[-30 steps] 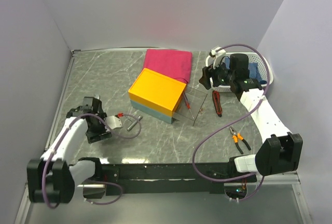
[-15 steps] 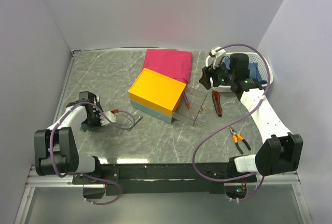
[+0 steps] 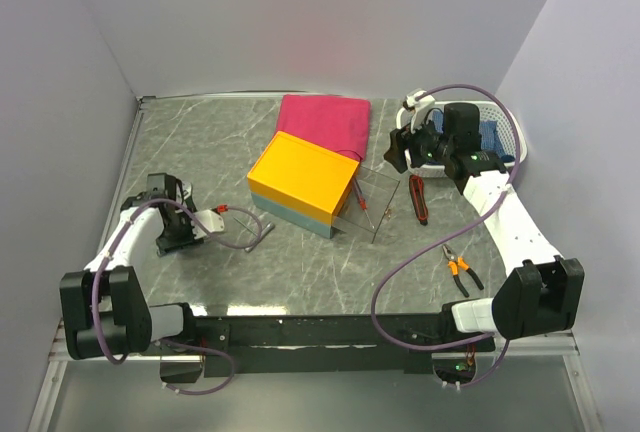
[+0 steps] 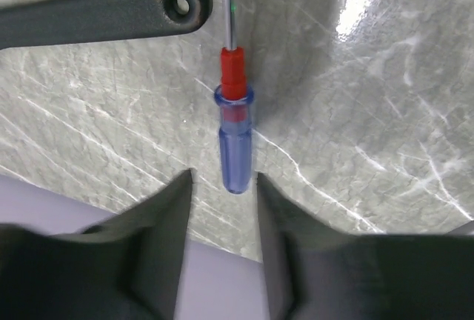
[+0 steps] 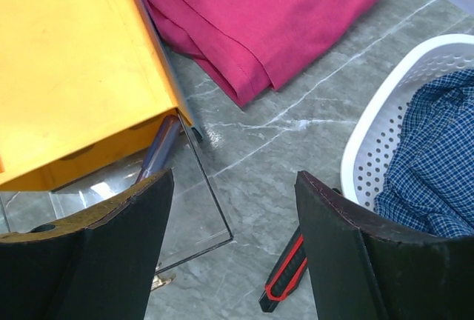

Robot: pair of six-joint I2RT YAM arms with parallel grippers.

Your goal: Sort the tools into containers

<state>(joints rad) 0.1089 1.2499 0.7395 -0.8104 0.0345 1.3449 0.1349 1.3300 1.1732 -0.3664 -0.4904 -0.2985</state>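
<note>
Screwdriver [image 4: 235, 150] on grey marbled table [image 4: 370, 112], pale walls [image 3: 300, 22]

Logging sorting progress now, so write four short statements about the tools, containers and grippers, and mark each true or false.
1. The left gripper is open, the handle end of the blue-handled, red-collared screwdriver showing between its fingertips. True.
2. The white oval slotted plastic basket holds the small orange-handled pliers. False: it holds a blue checked cloth; those pliers lie on the table.
3. The right gripper is shut on the red-and-black pliers. False: it is open and empty; the pliers lie on the table.
4. The pink folded cloth lies behind the rectangular orange-topped box. True.
</note>
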